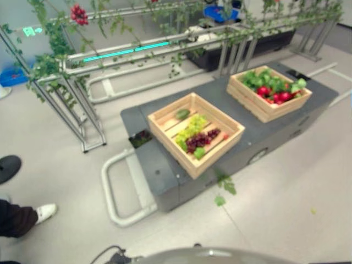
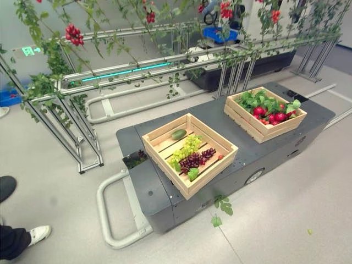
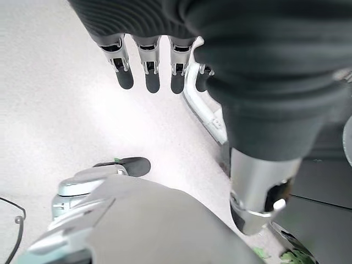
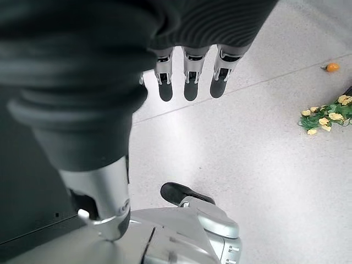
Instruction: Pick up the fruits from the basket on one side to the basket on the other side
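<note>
Two wooden crates stand on a dark grey cart (image 2: 275,146). The near crate (image 2: 190,154) holds green grapes (image 2: 186,148), purple grapes (image 2: 197,159), a dark green oval fruit (image 2: 178,133) and a small green piece (image 2: 193,174). The far crate (image 2: 264,114) is filled with green leafy fruit and red fruits (image 2: 273,116). My left hand (image 3: 149,69) hangs over the floor beside the cart, fingers straight, holding nothing. My right hand (image 4: 190,77) hangs likewise over bare floor, open with nothing in it.
Metal trellis frames (image 2: 82,137) with vines and red fruit clusters (image 2: 73,33) stand behind and left of the cart. A pale tubular handle (image 2: 107,220) juts from the cart's near end. Leaves (image 2: 221,208) lie on the floor. A person's white shoe (image 2: 38,234) is at lower left.
</note>
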{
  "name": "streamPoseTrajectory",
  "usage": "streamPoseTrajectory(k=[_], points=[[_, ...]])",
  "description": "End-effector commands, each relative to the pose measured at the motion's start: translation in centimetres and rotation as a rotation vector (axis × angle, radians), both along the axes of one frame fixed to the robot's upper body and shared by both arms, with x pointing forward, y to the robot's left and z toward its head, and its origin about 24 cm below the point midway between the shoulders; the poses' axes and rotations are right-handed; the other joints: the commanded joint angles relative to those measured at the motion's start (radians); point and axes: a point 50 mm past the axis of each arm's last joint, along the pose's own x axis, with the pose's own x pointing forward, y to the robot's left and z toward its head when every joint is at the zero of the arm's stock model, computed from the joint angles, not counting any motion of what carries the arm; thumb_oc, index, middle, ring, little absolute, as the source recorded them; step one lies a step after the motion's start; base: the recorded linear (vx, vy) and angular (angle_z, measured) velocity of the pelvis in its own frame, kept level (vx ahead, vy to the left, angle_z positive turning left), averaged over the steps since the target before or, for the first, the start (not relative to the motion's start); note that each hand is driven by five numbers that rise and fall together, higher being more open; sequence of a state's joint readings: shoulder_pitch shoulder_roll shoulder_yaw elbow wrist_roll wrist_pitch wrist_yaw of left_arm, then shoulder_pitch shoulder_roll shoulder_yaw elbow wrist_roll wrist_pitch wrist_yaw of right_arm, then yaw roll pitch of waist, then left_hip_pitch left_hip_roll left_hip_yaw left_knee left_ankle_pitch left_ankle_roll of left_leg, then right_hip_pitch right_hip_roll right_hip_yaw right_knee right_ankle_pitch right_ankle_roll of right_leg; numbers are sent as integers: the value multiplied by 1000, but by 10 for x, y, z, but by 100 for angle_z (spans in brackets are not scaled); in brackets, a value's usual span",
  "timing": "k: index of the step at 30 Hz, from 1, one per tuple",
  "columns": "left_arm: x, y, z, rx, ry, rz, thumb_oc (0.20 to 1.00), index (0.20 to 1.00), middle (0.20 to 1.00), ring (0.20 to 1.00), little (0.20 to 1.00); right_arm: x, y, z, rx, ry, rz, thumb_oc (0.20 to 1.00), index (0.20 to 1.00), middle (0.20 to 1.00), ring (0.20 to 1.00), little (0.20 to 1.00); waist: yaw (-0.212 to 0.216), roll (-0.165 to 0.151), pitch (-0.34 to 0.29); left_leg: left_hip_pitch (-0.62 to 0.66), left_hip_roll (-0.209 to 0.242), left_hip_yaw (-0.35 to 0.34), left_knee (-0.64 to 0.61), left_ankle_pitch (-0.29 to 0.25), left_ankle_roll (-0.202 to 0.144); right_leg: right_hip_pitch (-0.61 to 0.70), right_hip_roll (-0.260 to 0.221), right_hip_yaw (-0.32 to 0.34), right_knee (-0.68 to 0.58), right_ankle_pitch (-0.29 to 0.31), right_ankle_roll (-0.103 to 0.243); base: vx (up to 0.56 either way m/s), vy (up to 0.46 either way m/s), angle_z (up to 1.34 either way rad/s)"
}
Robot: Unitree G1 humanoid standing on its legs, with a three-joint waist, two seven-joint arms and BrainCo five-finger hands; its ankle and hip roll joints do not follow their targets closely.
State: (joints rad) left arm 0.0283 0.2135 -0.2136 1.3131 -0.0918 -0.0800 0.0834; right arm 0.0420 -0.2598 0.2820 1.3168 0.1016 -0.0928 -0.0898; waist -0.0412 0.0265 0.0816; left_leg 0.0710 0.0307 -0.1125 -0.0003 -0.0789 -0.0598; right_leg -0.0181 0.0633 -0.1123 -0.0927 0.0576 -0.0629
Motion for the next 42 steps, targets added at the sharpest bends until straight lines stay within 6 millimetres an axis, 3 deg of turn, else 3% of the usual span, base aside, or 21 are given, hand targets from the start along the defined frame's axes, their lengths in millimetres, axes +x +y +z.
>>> streamPoseTrajectory(k=[1, 4, 6, 8, 9, 10, 11, 13, 16, 21, 25, 30, 31, 33, 38, 39, 40, 41, 42], points=[[8, -2, 1, 23, -32, 54, 1000, 1000, 1000, 1000, 1000, 13, -6, 3, -42, -30, -27, 1000, 1000, 1000, 1000, 1000, -15, -50, 7, -61, -85, 27, 12, 28, 41, 22, -7, 35, 59, -95, 93, -76, -33, 9], [8, -4, 1, 18, -54, 123, 1000, 1000, 1000, 1000, 1000, 17, -13, 6, -65, -51, -40, 1000, 1000, 1000, 1000, 1000, -12, -56, 43, -113, -117, 36, 153, -16, 34, 16, -27, 35, 83, -94, 92, -56, -45, 9], [8, -2, 1, 19, -68, 187, 1000, 1000, 1000, 1000, 1000, 23, -14, 7, -76, -70, -35, 1000, 1000, 1000, 1000, 1000, 5, -68, 67, -149, -136, -12, 210, -28, 32, 5, -25, 53, 106, -95, 89, -63, -70, -12], [7, -1, 1, 18, -67, 217, 1000, 1000, 1000, 1000, 1000, 25, -14, 8, -80, -80, -35, 1000, 1000, 1000, 1000, 1000, 8, -71, 71, -168, -136, -24, 197, -20, 34, 1, -19, 63, 114, -101, 88, -18, -37, -29], [0, 1, 0, 26, -57, 262, 1000, 1000, 1000, 1000, 1000, 26, -11, 8, -83, -87, -31, 1000, 1000, 1000, 1000, 1000, 10, -71, 65, -196, -89, -26, 155, 21, 30, 8, -9, 74, 120, -115, 90, 41, -21, -26], [0, 2, 0, 26, -57, 262, 1000, 1000, 1000, 1000, 1000, 26, -11, 7, -83, -87, -31, 1000, 1000, 1000, 1000, 1000, 11, -72, 64, -195, -89, -25, 153, 21, 29, 8, -9, 75, 121, -116, 90, 117, -10, -28], [-6, 1, -1, 27, -45, 289, 1000, 1000, 1000, 1000, 1000, 27, -8, 7, -79, -98, -32, 1000, 1000, 1000, 1000, 1000, 18, -74, 67, -258, -42, -20, 125, 92, 14, 23, -1, 86, 126, -128, 88, 133, 6, -15], [-11, 2, -1, 32, -36, 308, 1000, 1000, 1000, 1000, 1000, 28, -5, 7, -76, -107, -26, 1000, 1000, 1000, 1000, 1000, 29, -83, 83, -342, -12, -6, 104, 133, 5, 44, 2, 101, 128, -140, 89, 189, 10, 2], [-15, 2, -1, 38, -35, 323, 1000, 1000, 1000, 1000, 1000, 28, -2, 6, -75, -117, -14, 1000, 1000, 1000, 1000, 1000, 48, -92, 109, -398, 24, 9, 87, 165, -6, 83, 5, 133, 131, -157, 88, 143, 27, -12], [-27, 3, -2, 50, -15, 338, 1000, 1000, 1000, 1000, 1000, 31, -5, 8, -75, -139, -12, 1000, 1000, 1000, 1000, 1000, 68, -64, 106, -365, 100, 42, 8, 234, -34, 156, 19, 183, 113, -204, 88, 144, 110, -44], [-34, 8, -1, 65, -17, 358, 1000, 1000, 1000, 1000, 1000, 29, -7, 9, -72, -138, -8, 1000, 1000, 1000, 1000, 1000, 75, -42, 70, -306, 119, 5, -16, 263, -48, 187, 7, 221, 95, -233, 93, 169, 221, -40], [-17, 15, 2, 79, -74, 324, 1000, 1000, 1000, 1000, 1000, 28, -6, 9, -61, -144, -36, 1000, 1000, 1000, 1000, 1000, 72, -58, 58, -309, 117, 37, 18, 250, -42, 197, -41, 230, 99, -239, 121, 112, 223, -26], [-9, 18, 5, 86, -104, 299, 1000, 1000, 1000, 1000, 1000, 26, -6, 8, -47, -147, -68, 1000, 1000, 1000, 1000, 1000, 66, -68, 48, -315, 98, 62, 58, 221, -31, 201, -79, 223, 96, -226, 146, 100, 185, 3], [3, 25, 9, 100, -144, 274, 1000, 1000, 1000, 1000, 1000, 31, -7, 10, -34, -169, -94, 1000, 1000, 1000, 1000, 1000, 65, -80, 40, -319, 81, 76, 79, 192, -15, 174, -99, 238, 122, -217, 163, 112, 251, 0], [28, 38, 20, 133, -235, 211, 1000, 1000, 1000, 1000, 1000, 39, -2, 11, -7, -208, -113, 1000, 1000, 1000, 1000, 1000, 63, -106, 26, -312, 59, 88, 94, 147, 14, 119, -101, 256, 204, -207, 191, 70, 149, -12], [35, 39, 23, 132, -261, 198, 1000, 1000, 1000, 1000, 1000, 41, -2, 12, -2, -221, -118, 1000, 1000, 1000, 1000, 1000, 60, -109, 28, -301, 54, 93, 87, 141, 22, 99, -98, 248, 231, -193, 199, 11, 188, -13], [44, 46, 29, 149, -308, 196, 1000, 1000, 1000, 1000, 1000, 52, -1, 15, 12, -262, -117, 1000, 1000, 1000, 1000, 1000, 58, -112, 48, -272, 56, 120, 72, 126, 31, 27, -117, 190, 283, -126, 226, -20, 121, -14], [44, 46, 29, 148, -308, 196, 1000, 1000, 1000, 1000, 1000, 53, -1, 15, 12, -262, -117, 1000, 1000, 1000, 1000, 1000, 59, -111, 48, -273, 57, 121, 72, 126, 31, 25, -117, 191, 285, -126, 226, -66, 164, -70], [51, 45, 31, 148, -333, 172, 1000, 1000, 1000, 1000, 1000, 63, 3, 18, 28, -295, -103, 1000, 1000, 1000, 1000, 1000, 55, -98, 59, -243, 75, 155, 58, 110, 22, -41, -132, 97, 236, -106, 231, -18, 84, -104]])
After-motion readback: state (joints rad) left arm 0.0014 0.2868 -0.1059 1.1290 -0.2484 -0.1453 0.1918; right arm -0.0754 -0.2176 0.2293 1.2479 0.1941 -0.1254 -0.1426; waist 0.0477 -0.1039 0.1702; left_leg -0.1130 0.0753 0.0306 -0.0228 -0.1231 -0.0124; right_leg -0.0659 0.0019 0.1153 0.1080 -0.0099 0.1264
